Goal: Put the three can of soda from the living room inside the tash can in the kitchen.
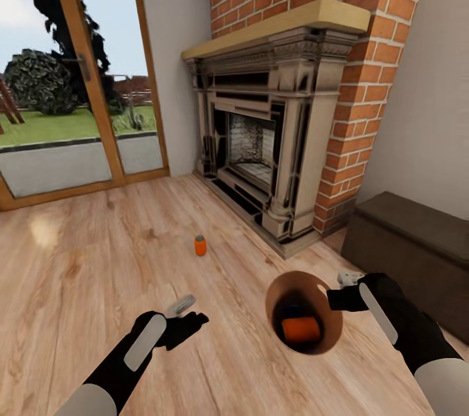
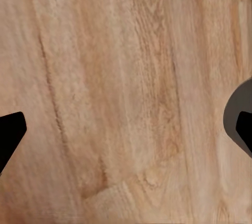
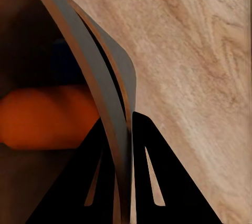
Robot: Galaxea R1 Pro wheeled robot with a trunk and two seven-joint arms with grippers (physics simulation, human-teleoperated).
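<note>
One bright orange soda can (image 1: 200, 245) is standing alone on the light wood-plank floor (image 1: 98, 260) before the red-brick fireplace (image 1: 280, 136), well apart from the left gripper (image 1: 189, 315), whose jaws are gaping wide and holding nothing. The right gripper (image 1: 339, 297) is pinching the rim of the small round bin with the copper-brown inside (image 1: 286, 286), which is holding an orange can (image 1: 301, 329) lying over a blue one (image 3: 71, 58). Judging from that thin rim hold, the bin could be tipping or slipping during the reach, spilling both cans.

matt wood-plank floor (image 1: 98, 273), rough red-brick fireplace (image 1: 280, 142), copper-brown bin interior (image 1: 286, 292).
</note>
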